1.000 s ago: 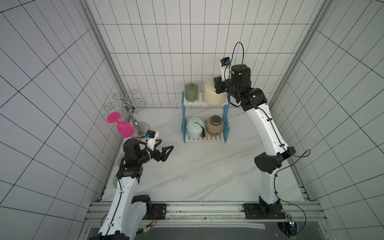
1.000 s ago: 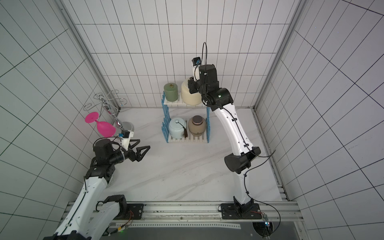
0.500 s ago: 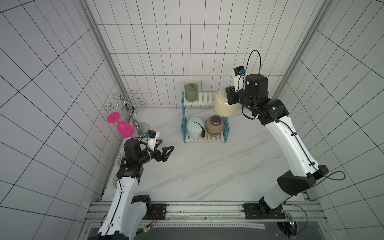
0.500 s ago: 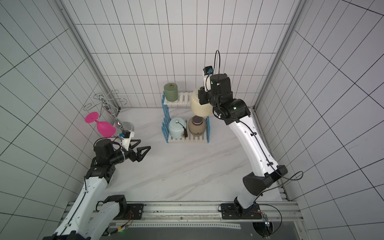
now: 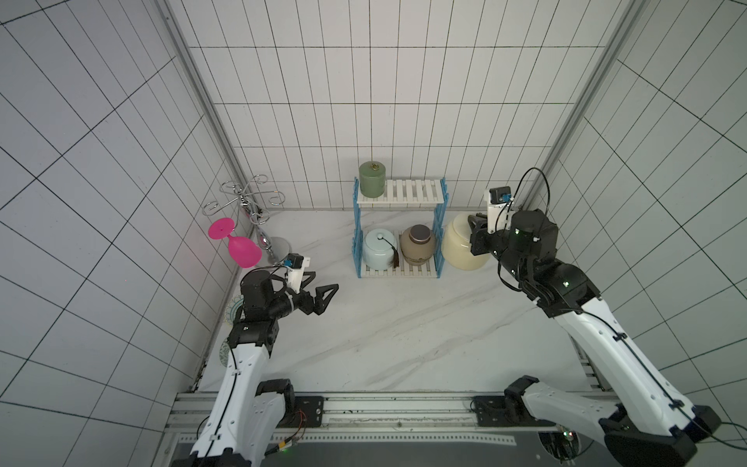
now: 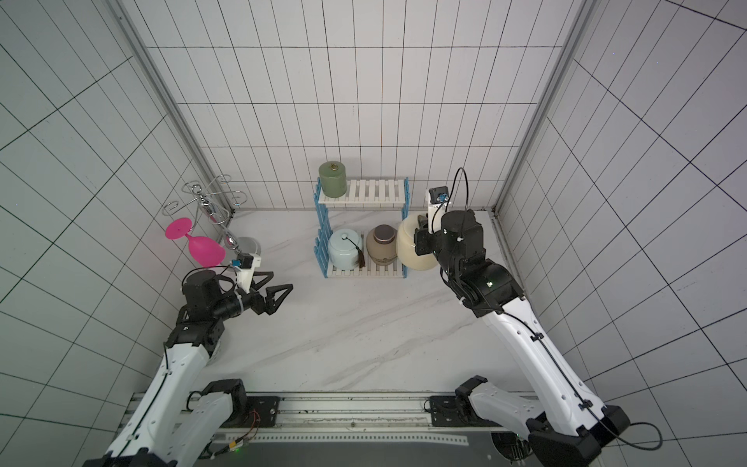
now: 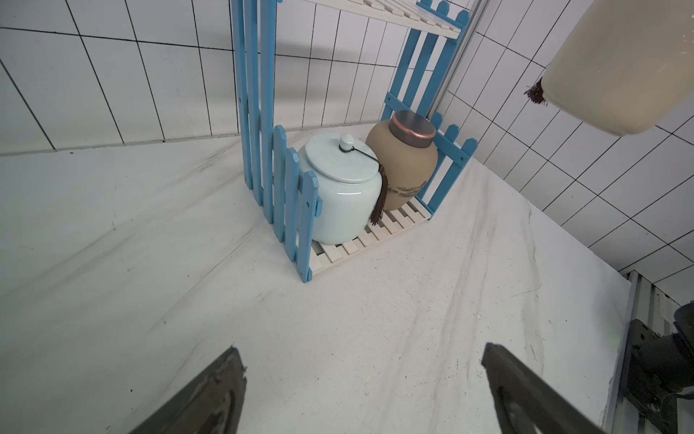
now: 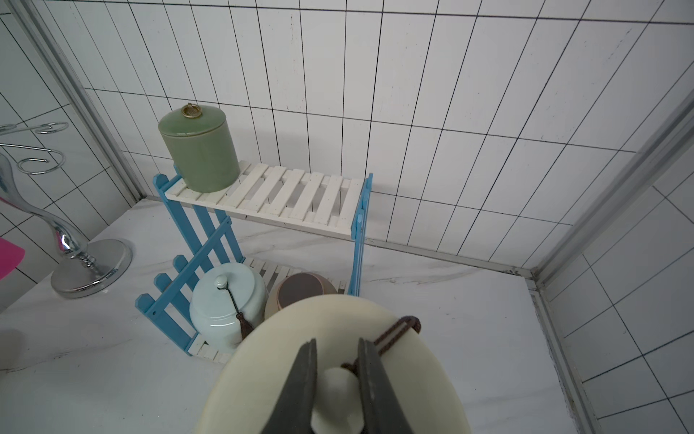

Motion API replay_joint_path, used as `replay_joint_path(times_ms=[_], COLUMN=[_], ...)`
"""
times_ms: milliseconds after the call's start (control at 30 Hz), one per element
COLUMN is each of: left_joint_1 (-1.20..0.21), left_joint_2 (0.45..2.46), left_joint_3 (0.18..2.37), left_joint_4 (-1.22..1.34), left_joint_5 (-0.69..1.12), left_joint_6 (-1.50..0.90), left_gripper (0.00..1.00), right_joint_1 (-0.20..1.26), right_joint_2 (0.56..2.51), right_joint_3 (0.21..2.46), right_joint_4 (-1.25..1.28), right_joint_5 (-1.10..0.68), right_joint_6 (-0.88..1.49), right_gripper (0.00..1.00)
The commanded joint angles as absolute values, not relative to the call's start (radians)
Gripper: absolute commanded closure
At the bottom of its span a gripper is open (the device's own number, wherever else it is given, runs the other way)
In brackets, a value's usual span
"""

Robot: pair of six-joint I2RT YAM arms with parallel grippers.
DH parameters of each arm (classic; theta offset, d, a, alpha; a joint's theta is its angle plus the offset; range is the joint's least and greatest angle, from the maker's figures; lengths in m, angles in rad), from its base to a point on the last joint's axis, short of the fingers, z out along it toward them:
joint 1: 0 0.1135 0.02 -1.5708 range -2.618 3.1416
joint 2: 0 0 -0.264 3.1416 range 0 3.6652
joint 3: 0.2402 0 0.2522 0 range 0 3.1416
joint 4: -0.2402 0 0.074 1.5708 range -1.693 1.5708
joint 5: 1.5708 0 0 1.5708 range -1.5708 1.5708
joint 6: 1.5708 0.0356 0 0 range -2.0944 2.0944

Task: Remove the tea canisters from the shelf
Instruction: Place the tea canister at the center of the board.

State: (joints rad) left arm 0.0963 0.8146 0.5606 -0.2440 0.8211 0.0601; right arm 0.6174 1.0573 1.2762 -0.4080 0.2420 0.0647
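Note:
The shelf (image 5: 408,194) with white slats and blue picket sides stands at the back wall. A sage-green canister (image 5: 372,180) (image 8: 199,150) stands on the left of its top tier. On the lower tier a pale-blue jar (image 5: 378,248) (image 7: 341,195) with a dark tassel stands beside a tan-brown jar (image 5: 418,244) (image 7: 405,165). My right gripper (image 8: 337,342) is shut on the lid knob of the large cream jar (image 5: 458,246) (image 8: 263,368). That jar hangs just right of the shelf, off the table. My left gripper (image 5: 325,282) (image 7: 360,347) hovers open and empty, left of the shelf.
A chrome curly-armed stand (image 5: 258,218) with a pink glass (image 5: 238,246) hanging on it stands at the back left. Patterned bowls (image 5: 234,313) lie under my left arm by the left wall. Tiled walls close in on three sides.
My right arm has carried the cream jar off the top tier, rightward and down to beside the shelf. The left arm has not moved.

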Motion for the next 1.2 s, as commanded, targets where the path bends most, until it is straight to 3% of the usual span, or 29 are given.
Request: replay_joint_path(times_ms=[0,600,1167], left_joint_1=[0.104,0.076,-0.004], left_joint_2=[0.816,0.825,0.866], left_joint_3=[0.552,0.555,0.545], left_joint_4=[-0.224,-0.229,-0.215], left_joint_5=[0.836,0.933,0.953], left_joint_6=[0.055,0.063,0.038], left_gripper=[0.01,0.01,0.01], right_joint_1=[0.623,0.553,0.498], right_joint_2=[0.969,0.682,0.507], right_joint_3=[1.176,0.659,0.362], right_joint_4=[-0.152,0.022,0.074], right_joint_5=[0.285,0.477,0.665], right_joint_6=[0.086,0.166,0.307], right_gripper=[1.00,1.00,1.00])
